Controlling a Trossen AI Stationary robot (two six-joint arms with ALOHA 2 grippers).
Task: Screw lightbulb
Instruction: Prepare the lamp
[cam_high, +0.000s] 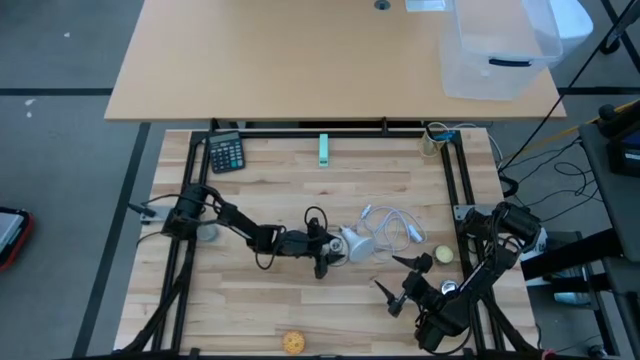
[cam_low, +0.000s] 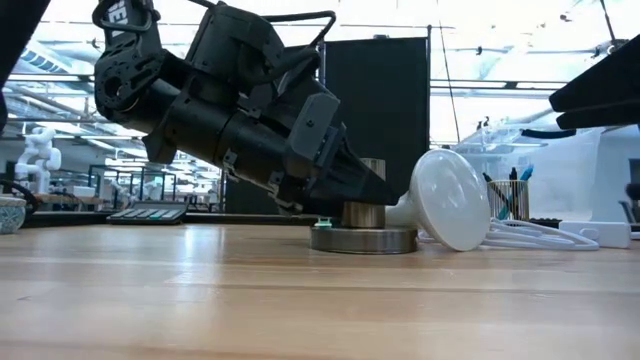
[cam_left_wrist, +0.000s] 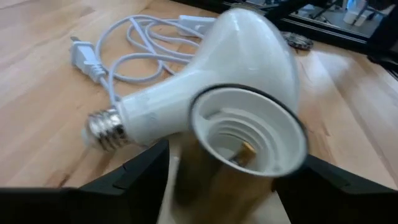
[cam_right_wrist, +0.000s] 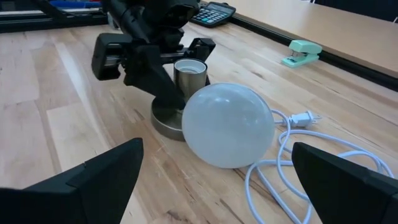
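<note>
The white lightbulb (cam_left_wrist: 211, 74) lies on its side on the wooden table, its round globe (cam_right_wrist: 227, 124) toward my right arm and its screw base (cam_left_wrist: 102, 127) bare. Right beside it stands a lamp socket (cam_right_wrist: 189, 71), a metal sleeve with a white threaded inside on a round grey base (cam_low: 363, 240). My left gripper (cam_high: 325, 252) reaches in from the table's left and is shut on the socket. My right gripper (cam_high: 402, 276) hovers open toward the near right, pointing at the bulb, with nothing between its fingers. My left gripper pinches the socket's upright metal sleeve (cam_left_wrist: 183, 183) between its two fingers, one on each side, below the open rim (cam_left_wrist: 249, 99). The fingers come nearly level from the table's left, slanting a little down. The socket stands upright with its base flat on the table.
A white cord with a plug (cam_high: 395, 225) lies coiled just beyond the bulb. A yellowish ball (cam_high: 443, 255) sits to the right, another (cam_high: 292, 342) at the near edge. Calculator (cam_high: 226, 153) and green stapler (cam_high: 323, 150) lie at the far side.
</note>
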